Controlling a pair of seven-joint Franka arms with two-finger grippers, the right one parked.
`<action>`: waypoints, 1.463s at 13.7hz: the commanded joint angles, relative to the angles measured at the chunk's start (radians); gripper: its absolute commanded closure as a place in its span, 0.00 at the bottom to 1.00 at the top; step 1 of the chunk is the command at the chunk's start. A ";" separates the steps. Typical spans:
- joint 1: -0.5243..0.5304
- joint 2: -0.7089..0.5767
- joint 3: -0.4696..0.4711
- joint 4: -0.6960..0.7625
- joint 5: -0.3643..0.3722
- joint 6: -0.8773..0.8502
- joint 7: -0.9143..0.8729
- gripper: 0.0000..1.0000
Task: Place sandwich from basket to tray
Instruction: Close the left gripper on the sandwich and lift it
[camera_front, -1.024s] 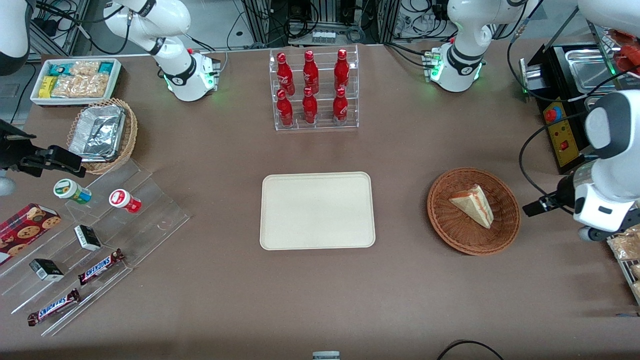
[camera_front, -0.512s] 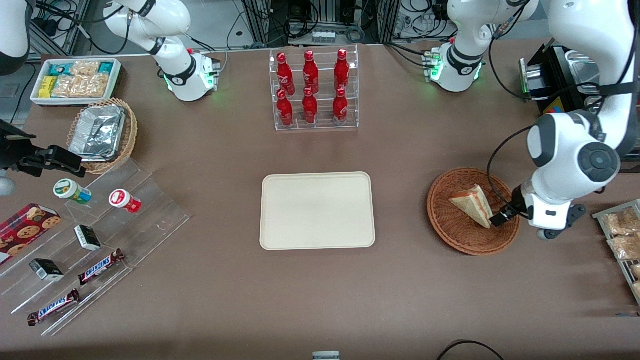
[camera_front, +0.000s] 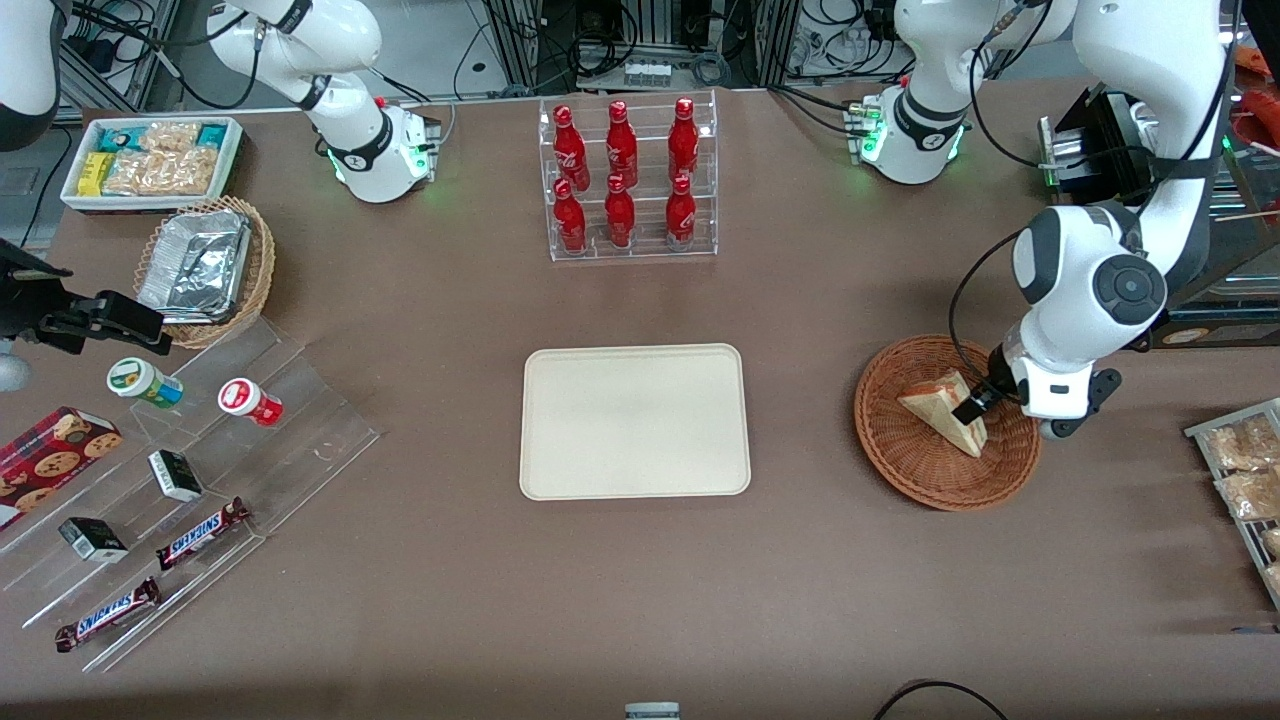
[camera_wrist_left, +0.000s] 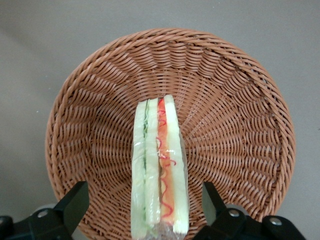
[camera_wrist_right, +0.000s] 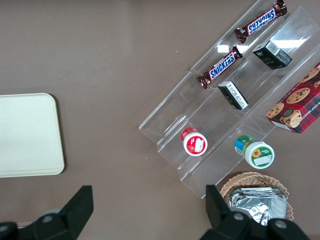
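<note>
Spread wide, the left arm's black two-finger gripper (camera_wrist_left: 145, 210) hangs just above the pale triangular sandwich wedge (camera_front: 945, 408), not yet gripped and lying in the round reddish-brown wicker basket (camera_front: 900, 465), so the flat cream rectangular tray (camera_front: 634, 421) nearby awaits it.

glossy white left arm (camera_front: 1085, 290), grey joint caps, black cable, black-fingered gripper (camera_front: 975, 408)

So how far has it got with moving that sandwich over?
Nothing is moved yet: the sandwich lies in the basket, and the tray holds nothing. In hand: the gripper hangs open over the basket, one finger on either side of the sandwich. Left: closing, lifting, carrying it to the tray.
</note>
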 joint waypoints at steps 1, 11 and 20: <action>-0.030 -0.045 0.000 -0.040 0.005 -0.001 -0.053 0.00; -0.043 0.042 0.000 -0.054 0.005 0.111 -0.081 0.00; -0.043 0.064 0.000 -0.048 0.005 0.113 -0.085 0.90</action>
